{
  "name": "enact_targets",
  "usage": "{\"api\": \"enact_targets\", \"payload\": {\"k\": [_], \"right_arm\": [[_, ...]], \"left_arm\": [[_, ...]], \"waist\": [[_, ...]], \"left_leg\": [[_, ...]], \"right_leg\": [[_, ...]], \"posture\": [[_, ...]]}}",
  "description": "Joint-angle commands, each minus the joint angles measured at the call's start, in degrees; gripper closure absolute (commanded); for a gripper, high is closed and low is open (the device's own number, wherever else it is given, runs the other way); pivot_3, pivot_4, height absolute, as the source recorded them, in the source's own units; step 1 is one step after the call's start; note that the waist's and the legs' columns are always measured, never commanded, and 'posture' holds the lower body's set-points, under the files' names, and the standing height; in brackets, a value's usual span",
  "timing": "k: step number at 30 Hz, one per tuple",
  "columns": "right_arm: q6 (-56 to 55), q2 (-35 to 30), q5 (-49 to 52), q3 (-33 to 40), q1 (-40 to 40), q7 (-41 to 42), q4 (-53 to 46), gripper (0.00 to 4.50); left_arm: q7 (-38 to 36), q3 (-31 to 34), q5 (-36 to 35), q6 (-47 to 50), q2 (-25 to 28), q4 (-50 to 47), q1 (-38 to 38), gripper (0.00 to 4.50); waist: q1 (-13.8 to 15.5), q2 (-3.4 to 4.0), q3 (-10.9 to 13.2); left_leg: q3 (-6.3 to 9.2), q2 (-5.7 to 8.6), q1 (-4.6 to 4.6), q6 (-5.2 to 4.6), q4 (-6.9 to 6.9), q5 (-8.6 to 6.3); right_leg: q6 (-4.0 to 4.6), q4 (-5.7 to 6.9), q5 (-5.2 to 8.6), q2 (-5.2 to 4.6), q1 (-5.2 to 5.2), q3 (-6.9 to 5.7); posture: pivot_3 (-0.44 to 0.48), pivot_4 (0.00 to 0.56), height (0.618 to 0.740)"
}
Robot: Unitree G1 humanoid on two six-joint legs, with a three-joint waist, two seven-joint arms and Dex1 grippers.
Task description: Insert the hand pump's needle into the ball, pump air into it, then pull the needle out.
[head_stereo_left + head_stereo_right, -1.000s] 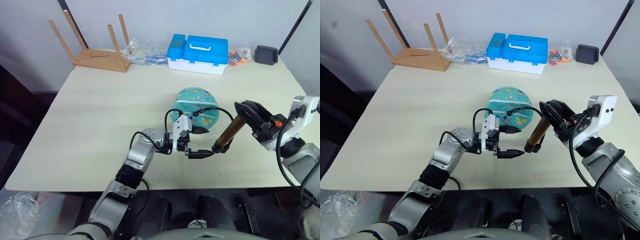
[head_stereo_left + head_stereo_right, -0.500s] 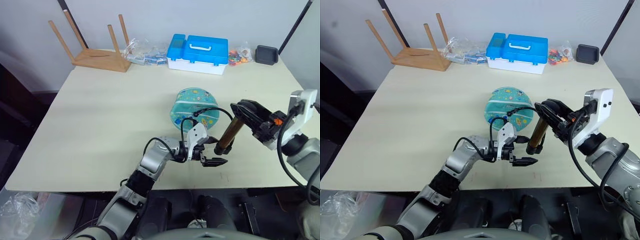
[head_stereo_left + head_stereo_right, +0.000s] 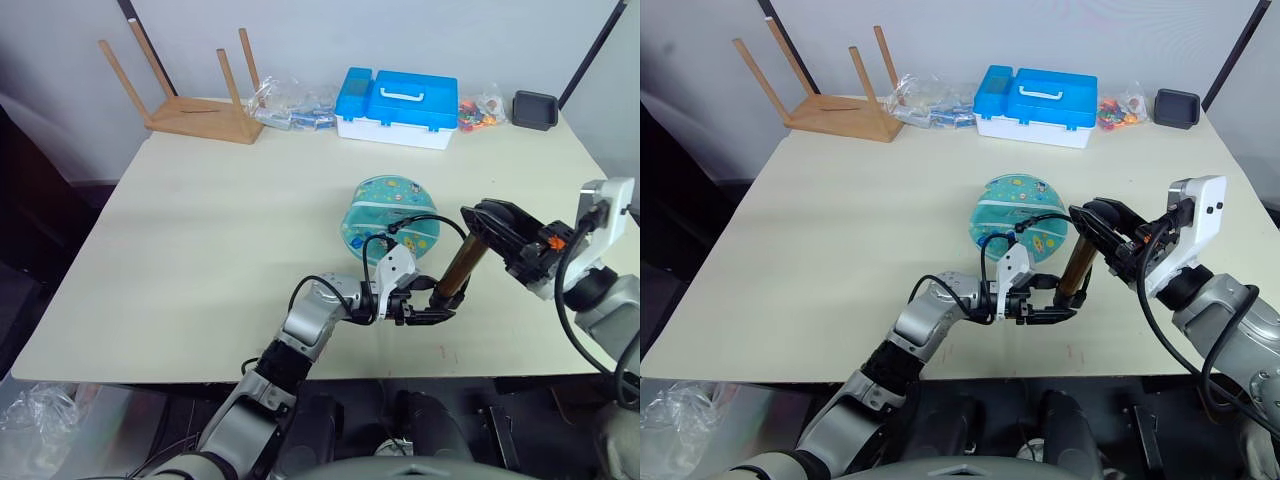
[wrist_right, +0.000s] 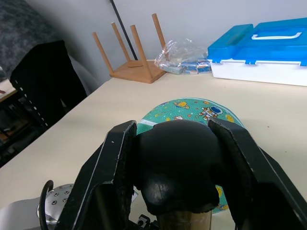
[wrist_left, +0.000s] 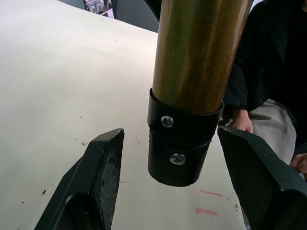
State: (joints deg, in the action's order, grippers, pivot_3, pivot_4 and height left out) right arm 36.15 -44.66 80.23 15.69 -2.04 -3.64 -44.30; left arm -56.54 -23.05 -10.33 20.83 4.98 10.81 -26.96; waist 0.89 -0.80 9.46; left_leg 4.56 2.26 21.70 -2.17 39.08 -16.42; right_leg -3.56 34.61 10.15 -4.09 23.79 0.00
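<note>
The teal ball rests on the table, just right of centre. The amber hand pump hangs tilted beside it, above the table. My right gripper is shut on the pump's black handle at the top. Lower down, the fingers of my open left gripper stand either side of the pump's lower black cap, with gaps on both sides. From the pump, a thin black hose arcs over the ball. The needle is too small to make out.
A blue-and-white case, an upturned wooden stool, a clear bag, a bag of coloured bits and a black tray line the far edge. A person in dark clothing is beyond the table's edge.
My left gripper has moved right to the pump's bottom end, and its fingers have partly closed around the lower cap. The right gripper and the pump have stayed in place.
</note>
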Motion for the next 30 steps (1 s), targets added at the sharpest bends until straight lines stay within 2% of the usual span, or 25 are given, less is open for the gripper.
{"api": "enact_targets", "payload": {"k": [1, 8, 11, 14, 15, 25, 30], "right_arm": [[-1.00, 0.12, 0.16, 1.38, -0.70, 0.73, -1.28, 2.63], [-1.13, 0.35, 0.13, 1.49, -0.60, 0.70, -1.55, 2.63], [-1.30, 0.56, 0.40, 1.58, -0.54, 0.31, -1.79, 2.63], [-1.43, 0.80, 0.65, 1.64, -0.43, 0.02, -2.05, 2.63], [-1.49, 0.90, 0.71, 1.65, -0.44, -0.09, -2.09, 2.63], [-1.29, 0.74, -0.20, 1.66, -0.35, 0.32, -1.87, 2.63], [-0.64, -0.37, -9.96, -0.38, 1.41, 4.09, -0.70, 2.63]], "left_arm": [[-0.45, -0.07, -0.76, -0.94, -0.61, -0.97, -1.19, 1.18], [-0.70, -0.38, -0.57, -1.47, -1.04, 0.17, -1.81, 1.18], [-0.86, -0.76, -0.15, -2.17, -1.06, 1.09, -1.95, 2.01], [-1.02, -1.11, 0.10, -2.46, -1.14, 1.50, -1.88, 3.26], [-1.05, -1.23, 0.16, -2.57, -1.16, 1.62, -1.88, 3.42], [0.01, -1.73, 1.31, -3.90, -1.50, 3.50, -2.67, 3.42], [6.26, -4.61, 9.11, -15.93, -4.53, 15.79, -4.80, 3.42]], "waist": [[0.00, 0.00, 0.00], [0.01, 0.00, 0.00], [-0.02, 0.00, 0.00], [0.06, 0.00, 0.00], [0.06, 0.00, 0.00], [0.04, 0.00, 0.00], [0.22, 0.00, 0.00]], "left_leg": [[0.00, 0.00, 0.00, 0.00, 0.00, 0.00], [0.00, 0.00, 0.00, 0.00, 0.00, 0.00], [0.00, 0.00, 0.00, 0.00, 0.00, 0.00], [0.00, 0.00, 0.01, 0.00, 0.00, 0.00], [0.00, 0.01, 0.01, 0.00, 0.00, 0.00], [0.01, 0.00, 0.02, 0.00, 0.00, 0.00], [0.00, 0.04, 0.02, -0.01, 0.00, 0.00]], "right_leg": [[-0.01, 0.00, 0.00, 0.00, 0.00, 0.00], [-0.01, 0.00, 0.00, 0.00, 0.00, 0.00], [-0.01, 0.00, 0.00, 0.00, 0.00, 0.00], [-0.01, 0.00, -0.01, 0.00, 0.00, 0.00], [0.00, -0.01, 0.00, -0.01, 0.00, 0.00], [-0.01, -0.03, 0.00, -0.01, 0.00, -0.01], [-0.02, -0.05, -0.01, -0.01, -0.01, -0.01]], "posture": [[0.000, 0.150, 0.740], [0.000, 0.150, 0.740], [0.000, 0.150, 0.740], [0.000, 0.150, 0.740], [0.000, 0.150, 0.740], [0.000, 0.150, 0.740], [0.000, 0.150, 0.740]]}}
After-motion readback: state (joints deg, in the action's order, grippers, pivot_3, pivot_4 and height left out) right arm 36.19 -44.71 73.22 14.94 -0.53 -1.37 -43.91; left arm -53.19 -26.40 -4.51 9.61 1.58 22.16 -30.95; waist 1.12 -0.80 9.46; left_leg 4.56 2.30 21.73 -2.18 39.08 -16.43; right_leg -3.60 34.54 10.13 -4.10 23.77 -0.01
